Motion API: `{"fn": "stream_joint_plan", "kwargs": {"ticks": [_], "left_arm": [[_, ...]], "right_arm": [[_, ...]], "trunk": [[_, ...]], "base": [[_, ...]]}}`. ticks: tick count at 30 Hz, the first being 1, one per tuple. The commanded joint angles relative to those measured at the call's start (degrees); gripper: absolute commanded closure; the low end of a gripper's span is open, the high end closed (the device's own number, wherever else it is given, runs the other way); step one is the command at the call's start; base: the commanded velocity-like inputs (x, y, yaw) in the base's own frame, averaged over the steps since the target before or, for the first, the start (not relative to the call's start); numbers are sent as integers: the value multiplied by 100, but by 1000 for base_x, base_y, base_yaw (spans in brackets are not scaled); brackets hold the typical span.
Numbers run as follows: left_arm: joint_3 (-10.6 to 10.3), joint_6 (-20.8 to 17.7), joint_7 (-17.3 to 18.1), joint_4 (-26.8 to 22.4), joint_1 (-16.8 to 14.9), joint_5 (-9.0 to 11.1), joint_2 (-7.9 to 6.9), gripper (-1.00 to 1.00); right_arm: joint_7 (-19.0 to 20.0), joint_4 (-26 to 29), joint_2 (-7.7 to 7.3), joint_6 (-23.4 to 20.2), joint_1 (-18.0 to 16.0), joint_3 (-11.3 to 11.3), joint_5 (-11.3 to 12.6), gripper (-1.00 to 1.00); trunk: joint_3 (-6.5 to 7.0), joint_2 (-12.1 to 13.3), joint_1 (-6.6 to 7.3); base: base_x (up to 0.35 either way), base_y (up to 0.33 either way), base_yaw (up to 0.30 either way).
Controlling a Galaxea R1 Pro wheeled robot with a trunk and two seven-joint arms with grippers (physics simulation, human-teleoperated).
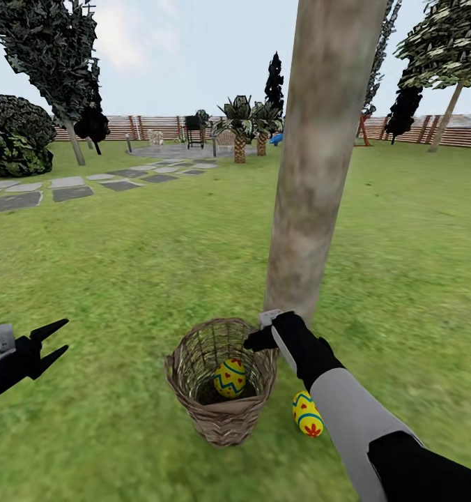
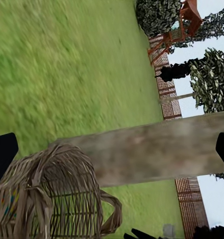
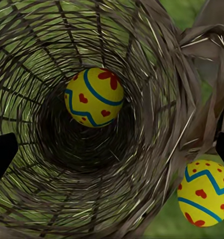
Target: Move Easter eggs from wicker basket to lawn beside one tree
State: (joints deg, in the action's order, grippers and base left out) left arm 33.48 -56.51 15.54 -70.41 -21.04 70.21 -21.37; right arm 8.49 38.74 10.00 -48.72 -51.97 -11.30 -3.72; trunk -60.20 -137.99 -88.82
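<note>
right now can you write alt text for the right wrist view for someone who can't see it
Looking straight down into the wicker basket, one yellow Easter egg with blue zigzag bands and red marks lies at its bottom. A second, similarly painted egg lies outside the basket on the grass. The dark tips of the open right claw frame both edges.

Head view: from above, facing forward and down over the lawn toward the fence.
Left wrist view: near, side-on to wicker basket and tree.
Right wrist view: very close, down into the basket.
Shared: basket.
</note>
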Motion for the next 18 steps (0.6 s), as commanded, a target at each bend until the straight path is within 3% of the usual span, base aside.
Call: {"fn": "stream_joint_plan", "kwargs": {"ticks": [1, 9, 18], "left_arm": [[10, -27, 46, 6, -5, -43, 1, -100], [10, -35, 50, 14, -5, -51, 0, -100], [23, -27, 48, 11, -5, -43, 1, -100]], "right_arm": [[44, 8, 0, -24, -3, -3, -42, -100], [91, 47, 0, -24, -3, -15, -45, -100], [91, 72, 0, -24, -6, -56, -48, -100]], "trunk": [[-5, -2, 1], [-5, -2, 1], [-5, -2, 1]], "base": [[0, 0, 0], [0, 132, 0], [0, 17, 0]]}}
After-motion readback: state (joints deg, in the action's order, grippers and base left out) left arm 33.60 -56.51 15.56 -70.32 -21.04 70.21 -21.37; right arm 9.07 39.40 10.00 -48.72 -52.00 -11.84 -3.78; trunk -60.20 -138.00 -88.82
